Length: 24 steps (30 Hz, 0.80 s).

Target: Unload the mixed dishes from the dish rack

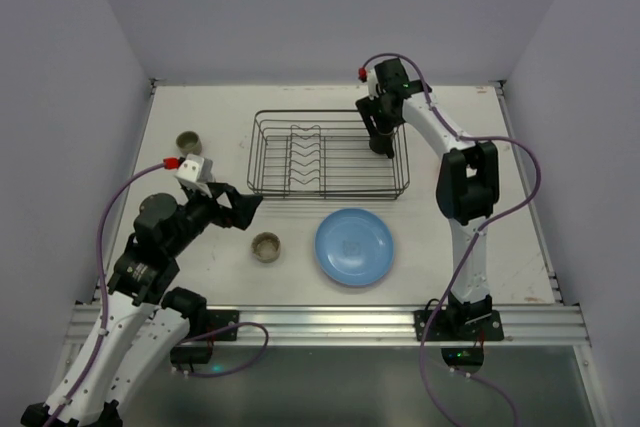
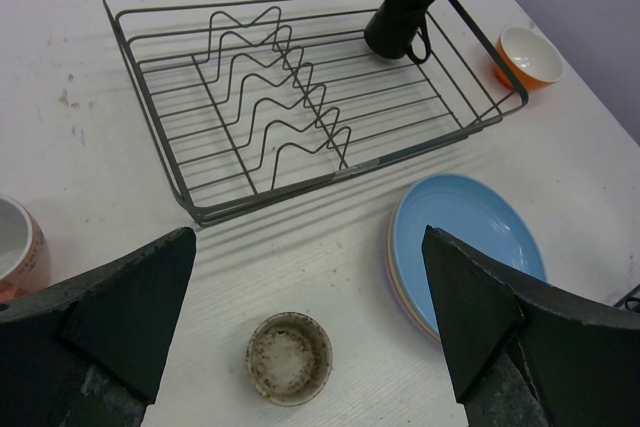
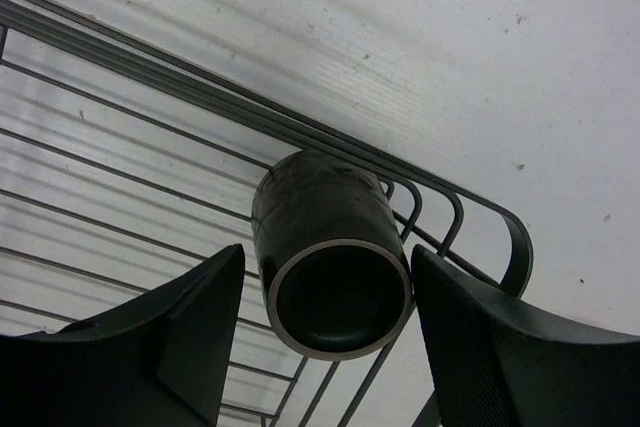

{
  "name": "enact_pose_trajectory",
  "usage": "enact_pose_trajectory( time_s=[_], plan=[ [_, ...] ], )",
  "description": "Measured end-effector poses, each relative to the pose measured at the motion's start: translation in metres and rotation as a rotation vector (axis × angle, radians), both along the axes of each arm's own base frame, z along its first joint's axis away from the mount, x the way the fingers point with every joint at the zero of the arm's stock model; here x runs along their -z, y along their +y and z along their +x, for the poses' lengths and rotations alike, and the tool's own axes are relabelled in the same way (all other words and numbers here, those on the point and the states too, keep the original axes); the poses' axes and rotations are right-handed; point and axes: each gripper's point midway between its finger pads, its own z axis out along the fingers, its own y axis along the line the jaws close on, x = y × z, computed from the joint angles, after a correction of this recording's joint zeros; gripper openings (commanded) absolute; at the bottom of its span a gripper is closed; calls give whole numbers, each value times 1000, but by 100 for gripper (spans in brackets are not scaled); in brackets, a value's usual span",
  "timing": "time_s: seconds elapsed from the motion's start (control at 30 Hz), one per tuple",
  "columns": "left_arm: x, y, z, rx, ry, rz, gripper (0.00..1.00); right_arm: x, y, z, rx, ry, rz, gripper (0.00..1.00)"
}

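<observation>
Dish rack [image 1: 330,162]: right fingers [image 3: 150,347] clasp its dark grey cup [image 3: 325,247].
Only the left wrist view shows the orange bowl [image 2: 528,55] near the right edge of the worktop [image 2: 60,147]; left fingers [image 2: 120,307] spread, empty.

White table boxed in by pale lilac walls.
The table [image 1: 500,247] is matte white, flecked with small dark specks and scuffs, and evenly lit with only soft shadows. Plain lavender-grey walls [image 1: 330,7] rise on its left, far and right sides. An aluminium rail [image 1: 330,325] runs along the near edge, with a darker surface below it.
</observation>
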Motion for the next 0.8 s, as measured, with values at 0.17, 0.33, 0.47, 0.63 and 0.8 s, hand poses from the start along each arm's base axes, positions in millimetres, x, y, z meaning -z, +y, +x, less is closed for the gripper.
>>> enact_pose_trajectory(
  time_s=[0.17, 0.33, 0.47, 0.63, 0.8],
  plan=[
    [0, 0, 0, 1, 0, 0, 100, 11, 0, 0, 2, 21, -6, 66],
    [0, 0, 0, 2, 0, 0, 100, 17, 0, -1, 10, 31, -4, 45],
    [0, 0, 0, 2, -1, 1, 100, 17, 0, 0, 13, 28, 1, 28],
    [0, 0, 0, 2, -1, 2, 100, 17, 0, 1, 19, 28, 5, 0],
    [0, 0, 0, 2, -1, 2, 100, 15, 3, -3, 40, 31, 32, 0]
  ],
)
